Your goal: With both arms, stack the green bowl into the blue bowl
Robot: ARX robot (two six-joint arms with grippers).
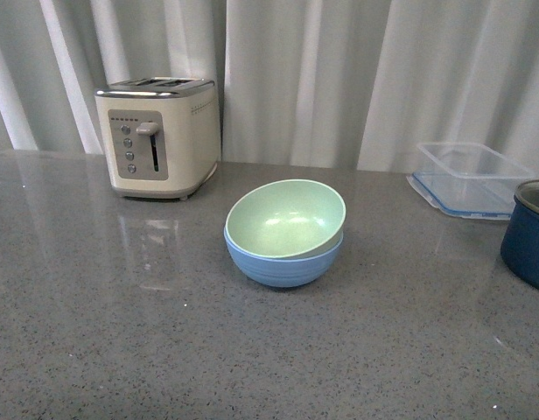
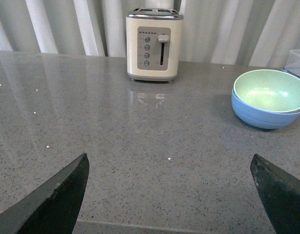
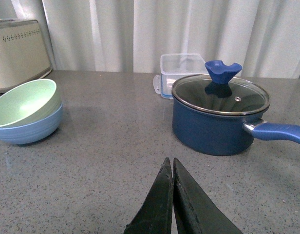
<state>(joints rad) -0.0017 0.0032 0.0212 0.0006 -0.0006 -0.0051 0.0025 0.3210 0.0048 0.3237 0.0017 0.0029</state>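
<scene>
The pale green bowl (image 1: pixel 285 217) rests inside the light blue bowl (image 1: pixel 283 261) at the middle of the grey counter, tilted a little toward the camera. The left wrist view has the green bowl (image 2: pixel 269 89) nested in the blue bowl (image 2: pixel 262 115) too, far off to one side of my left gripper (image 2: pixel 169 163), whose fingers stand wide open over bare counter. From the right wrist the green bowl (image 3: pixel 24 101) and blue bowl (image 3: pixel 28 128) sit well away from my right gripper (image 3: pixel 170 161), which is shut on nothing. Neither arm appears in the front view.
A cream toaster (image 1: pixel 157 136) stands at the back left. At the back right lies a clear container with a blue rim (image 1: pixel 473 178). A dark navy pot (image 3: pixel 215 118) with a glass lid and a long handle (image 3: pixel 281 132) sits at the right edge, near my right gripper.
</scene>
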